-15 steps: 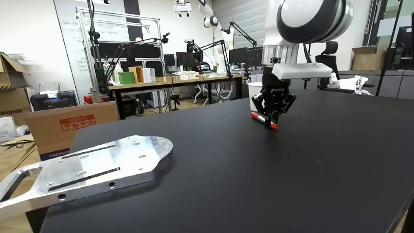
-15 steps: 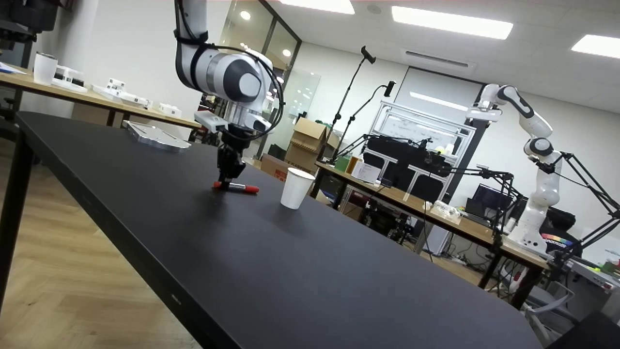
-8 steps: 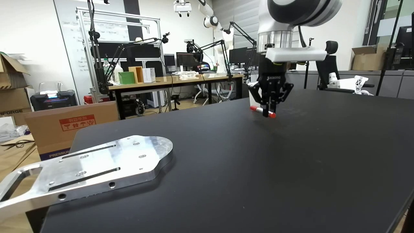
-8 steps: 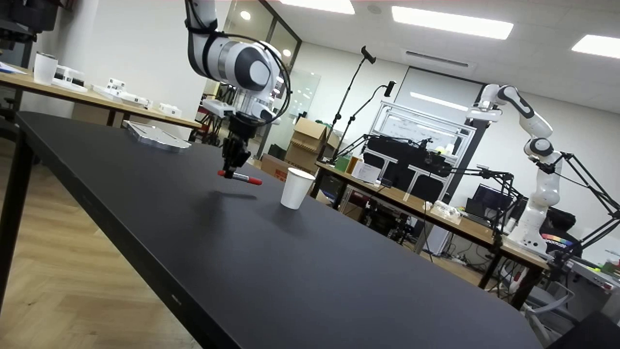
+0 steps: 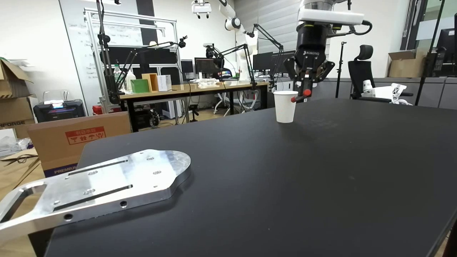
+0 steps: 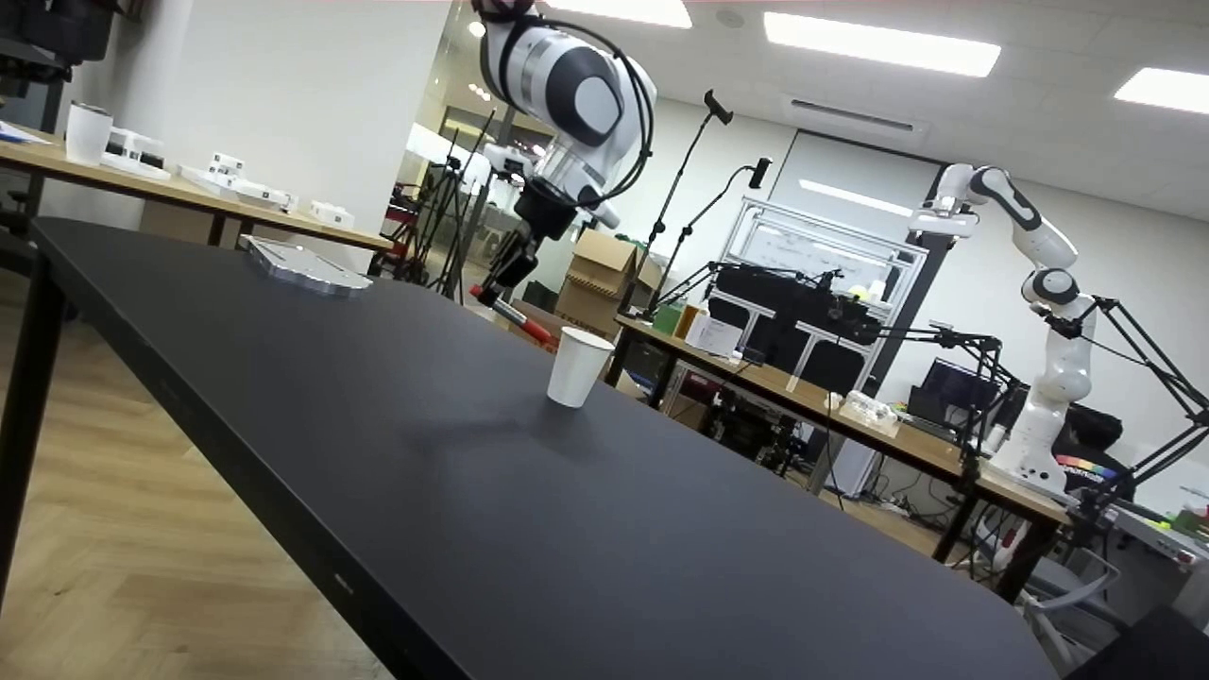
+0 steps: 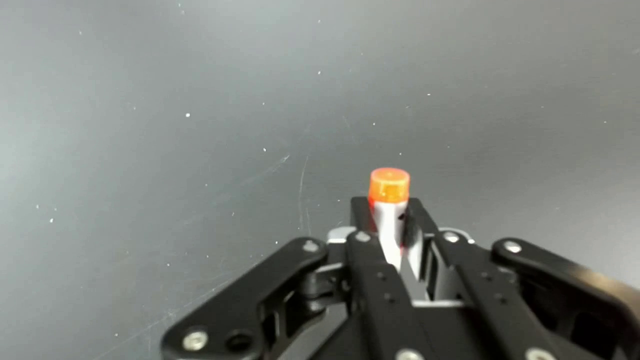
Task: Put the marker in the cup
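Note:
The white cup [image 5: 284, 107] stands upright on the black table and also shows in an exterior view [image 6: 578, 368]. My gripper [image 6: 491, 293] is shut on the marker [image 6: 515, 317] and holds it above the table, beside the cup. The marker is tilted, and its lower red end is near the cup's rim in that view. In an exterior view the red marker end [image 5: 307, 92] shows at the fingertips, just right of the cup. In the wrist view the marker [image 7: 389, 215] sits between the fingers [image 7: 391, 220], its end looking orange. The cup is out of the wrist view.
A silver metal plate with slots [image 5: 128, 175] lies at the table's edge and also shows in an exterior view [image 6: 307, 267]. The black table [image 5: 250, 185] has a curved edge. A cardboard box [image 5: 80, 139] stands beyond it. Other desks and equipment are in the background.
The marker lay on the table at my fingertips one second ago. My gripper has lifted it, moved it towards the cup's side, and tilted. The cup has not moved.

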`<state>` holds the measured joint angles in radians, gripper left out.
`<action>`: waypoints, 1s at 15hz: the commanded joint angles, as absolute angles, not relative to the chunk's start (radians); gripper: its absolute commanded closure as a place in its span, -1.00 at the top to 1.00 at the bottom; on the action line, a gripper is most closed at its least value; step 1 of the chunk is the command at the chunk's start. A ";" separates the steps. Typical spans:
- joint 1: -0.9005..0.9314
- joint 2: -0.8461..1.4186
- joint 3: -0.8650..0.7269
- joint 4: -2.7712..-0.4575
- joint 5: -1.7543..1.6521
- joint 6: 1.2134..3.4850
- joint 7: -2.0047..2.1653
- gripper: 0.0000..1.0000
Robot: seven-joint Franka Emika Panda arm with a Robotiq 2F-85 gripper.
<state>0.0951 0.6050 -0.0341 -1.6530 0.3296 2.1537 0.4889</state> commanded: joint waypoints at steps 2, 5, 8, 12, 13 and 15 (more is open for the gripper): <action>-0.005 0.650 0.008 -1.508 0.469 1.922 0.531 -0.90; -0.049 0.685 0.014 -1.431 0.566 1.789 0.564 -0.90; -0.076 0.723 0.009 -1.371 0.665 1.712 0.607 -0.90; -0.087 0.768 0.000 -1.307 0.759 1.701 0.639 -0.90; -0.091 0.779 -0.001 -1.287 0.777 1.704 0.640 -0.90; -0.119 0.812 -0.011 -1.206 0.797 1.664 0.655 -0.90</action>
<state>-0.0823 0.7499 -0.0058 -1.3501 0.7667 1.7330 0.5879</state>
